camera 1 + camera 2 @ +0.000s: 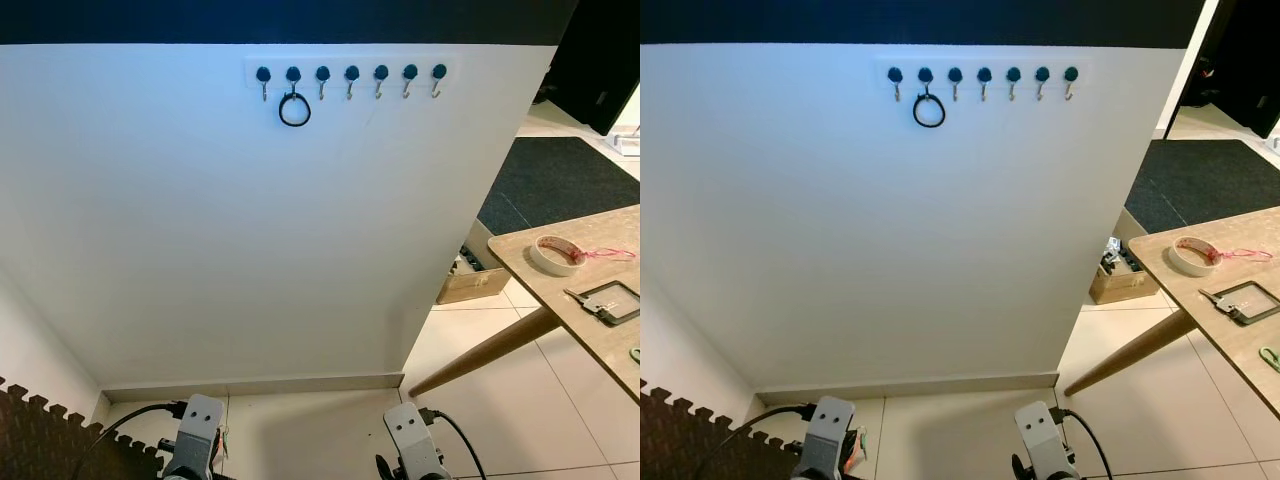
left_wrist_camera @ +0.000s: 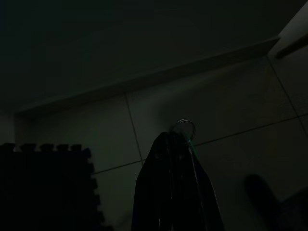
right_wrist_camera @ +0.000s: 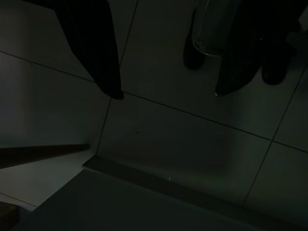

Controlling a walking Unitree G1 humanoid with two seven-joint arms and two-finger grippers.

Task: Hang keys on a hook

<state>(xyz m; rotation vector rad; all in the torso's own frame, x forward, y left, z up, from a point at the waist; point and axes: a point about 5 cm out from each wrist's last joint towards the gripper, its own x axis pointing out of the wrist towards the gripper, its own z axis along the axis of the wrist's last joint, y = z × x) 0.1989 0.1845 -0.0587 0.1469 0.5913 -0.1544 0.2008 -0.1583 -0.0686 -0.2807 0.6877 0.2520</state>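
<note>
Left pincer [image 2: 175,144] well above the floor, pinching the key ring [image 2: 185,127]; hook rail [image 1: 350,75] high above on wall

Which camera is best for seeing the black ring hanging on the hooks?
The left eye view is best: the black ring hangs clear against the white wall from the second hook of the hook rail. The right eye view shows it nearly as well. Both wrist views are dark and face the floor.

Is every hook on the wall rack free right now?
No, a black ring already hangs from the second hook from the left on the hook rack; the other six are bare.
</note>
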